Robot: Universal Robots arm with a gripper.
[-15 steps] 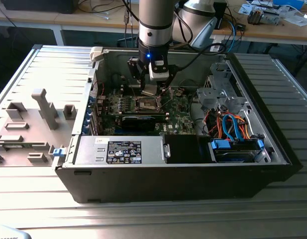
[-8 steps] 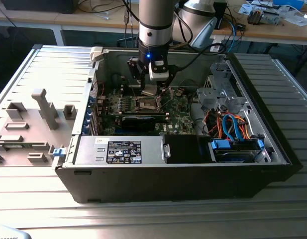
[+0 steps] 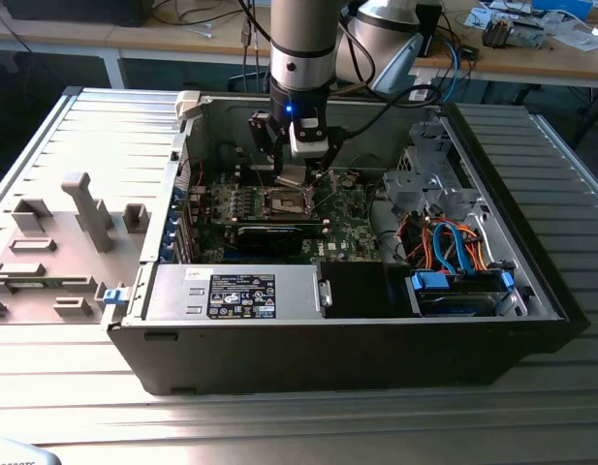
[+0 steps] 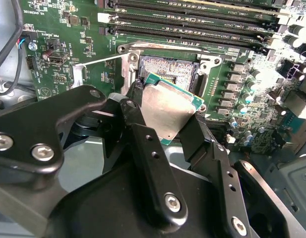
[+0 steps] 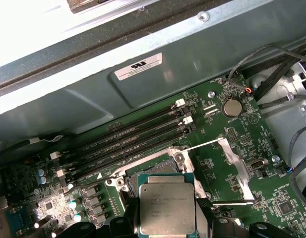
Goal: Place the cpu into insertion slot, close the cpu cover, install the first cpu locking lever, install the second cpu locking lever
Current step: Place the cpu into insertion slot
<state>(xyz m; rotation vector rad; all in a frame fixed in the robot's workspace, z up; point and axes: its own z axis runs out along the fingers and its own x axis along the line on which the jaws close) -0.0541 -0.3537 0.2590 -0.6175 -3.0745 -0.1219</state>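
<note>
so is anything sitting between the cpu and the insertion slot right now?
Nothing visible. The pincer holds the cpu over the insertion slot, whose pin field lies uncovered in the second wrist view. In the exterior view, the gap between them looks clear.

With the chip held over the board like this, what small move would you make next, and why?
Probably ease the hand down toward the insertion slot. It grips the cpu by two edges above the slot, apart from it, and the slot's contacts lie uncovered beneath.
</note>
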